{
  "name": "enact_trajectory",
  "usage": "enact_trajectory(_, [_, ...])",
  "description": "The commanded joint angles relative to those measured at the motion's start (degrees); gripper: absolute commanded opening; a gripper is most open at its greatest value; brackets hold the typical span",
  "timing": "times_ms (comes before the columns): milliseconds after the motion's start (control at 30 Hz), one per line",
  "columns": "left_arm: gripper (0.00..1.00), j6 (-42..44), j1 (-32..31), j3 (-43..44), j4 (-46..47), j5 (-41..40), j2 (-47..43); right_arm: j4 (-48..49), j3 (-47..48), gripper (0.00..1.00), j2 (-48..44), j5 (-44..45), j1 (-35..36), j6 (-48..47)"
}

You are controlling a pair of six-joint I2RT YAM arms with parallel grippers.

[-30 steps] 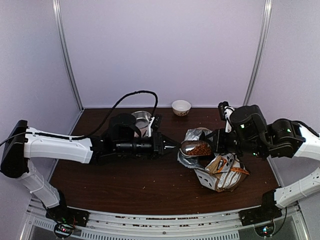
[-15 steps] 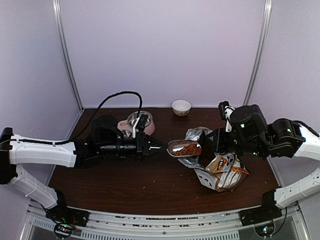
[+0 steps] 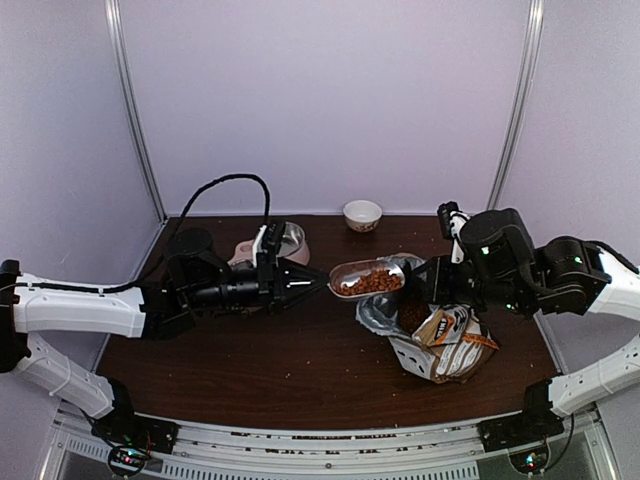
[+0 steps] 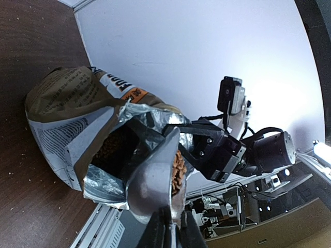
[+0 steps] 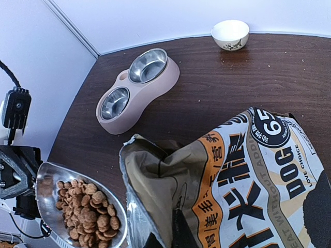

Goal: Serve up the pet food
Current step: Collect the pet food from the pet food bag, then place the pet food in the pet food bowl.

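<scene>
Pet food (image 5: 88,206): in scoop (image 5: 49,178) above worktop (image 5: 217,82), beside open bag (image 5: 238,175).
Left end effector (image 3: 320,282): clamped on scoop handle.
Right end effector (image 5: 166,238): pinched on bag rim, tips cut off.
Behind: pink feeder (image 5: 155,93), small bowl (image 5: 230,35).

The scoop (image 3: 365,279) of pet food (image 3: 375,283) has left the bag (image 3: 440,335), seemingly higher.

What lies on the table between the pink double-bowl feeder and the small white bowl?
That stretch is bare tabletop; the right wrist view shows it clearly.

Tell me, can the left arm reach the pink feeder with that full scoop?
Probably yes: the left gripper holds the scoop of kibble close beside the feeder, with nothing standing between them.
</scene>
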Motion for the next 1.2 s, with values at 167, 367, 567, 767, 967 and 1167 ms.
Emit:
enact_trajectory(167, [0.0, -2.98, 0.96, -0.5, 8.51, 1.64, -2.19, 0.68, 2.05, 0.0, -0.85, 1.59, -0.22, 0.33])
enact_trajectory(367, [0.0, -3.1, 3.63, -3.27, 4.65, -1.09, -6.05, 0.73, 1.67, 0.0, -1.19, 1.63, -0.29, 0.42])
enact_trajectory(567, [0.0, -2.87, 8.76, -7.82, -0.06, -2.36, -10.79, 0.73, 1.25, 0.0, -1.38, 1.66, -0.35, 0.4])
enact_trajectory(767, [0.0, -0.94, 14.8, -12.42, -6.06, -3.13, -17.04, 0.79, 1.06, 0.0, -1.53, 1.77, -0.4, 0.34])
enact_trajectory(967, [0.0, 0.19, 21.92, -16.71, -10.47, -2.01, -23.17, 1.03, 1.08, 0.0, -1.38, 1.6, -0.52, 0.24])
enact_trajectory(1167, [0.0, 1.15, 29.9, -20.65, -13.09, 0.31, -27.36, 0.93, 0.88, 0.0, -1.21, 1.6, -0.57, 0.18])
